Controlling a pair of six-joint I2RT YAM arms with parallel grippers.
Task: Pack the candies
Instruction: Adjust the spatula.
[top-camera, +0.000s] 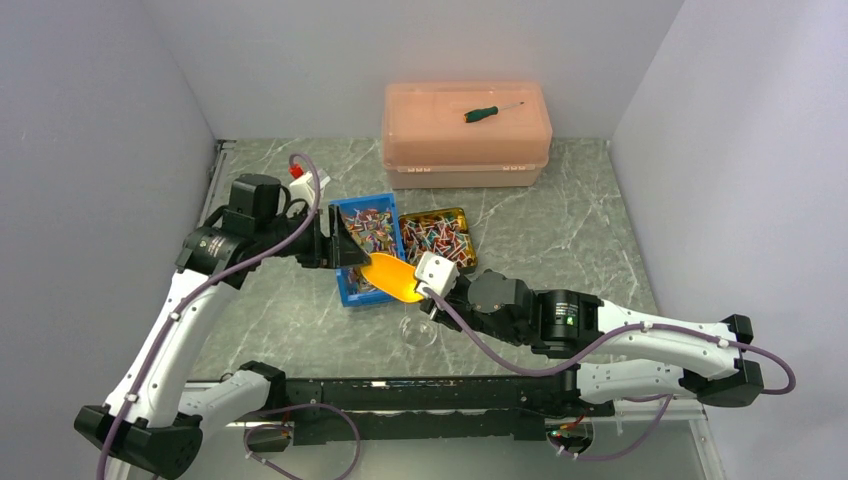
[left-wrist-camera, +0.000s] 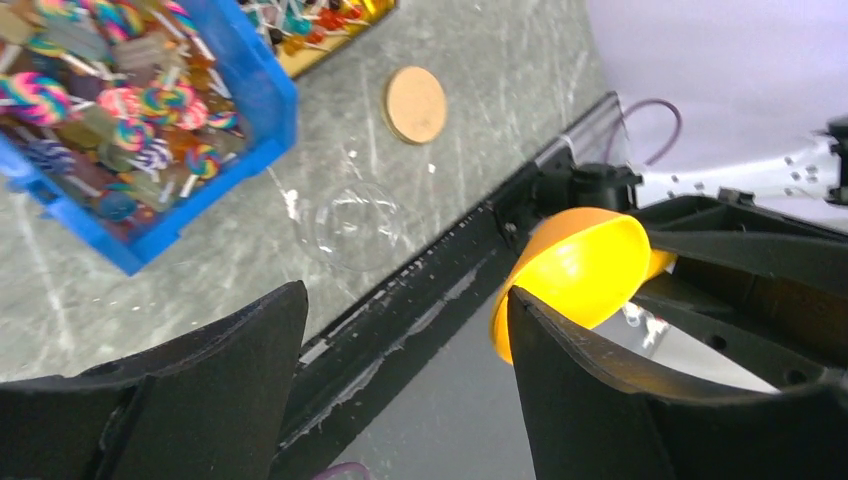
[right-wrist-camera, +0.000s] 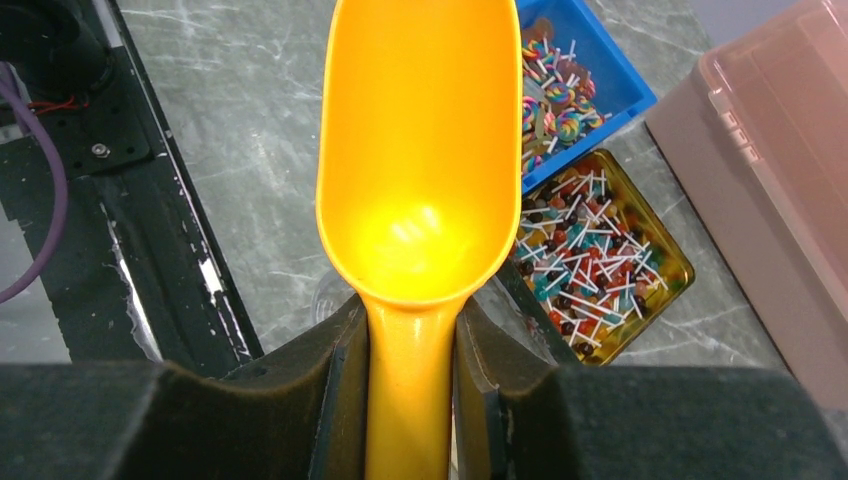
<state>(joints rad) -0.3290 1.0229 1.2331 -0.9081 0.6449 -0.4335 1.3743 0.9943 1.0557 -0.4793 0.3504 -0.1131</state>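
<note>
While the right gripper (right-wrist-camera: 410, 345) clamps the scoop (right-wrist-camera: 420, 150) by its handle, the empty bowl points leftward over the near end of the blue bin (top-camera: 362, 299). The candies (top-camera: 372, 228) are heaped just beyond its tip, and the left gripper (top-camera: 338, 245) hangs open at the bin's left wall.

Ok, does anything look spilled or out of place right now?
Nothing spilled: the candies sit inside the blue bin and yellow tray. One oddity: a green-handled screwdriver lies atop the pink box at the back, unrelated to packing.
</note>
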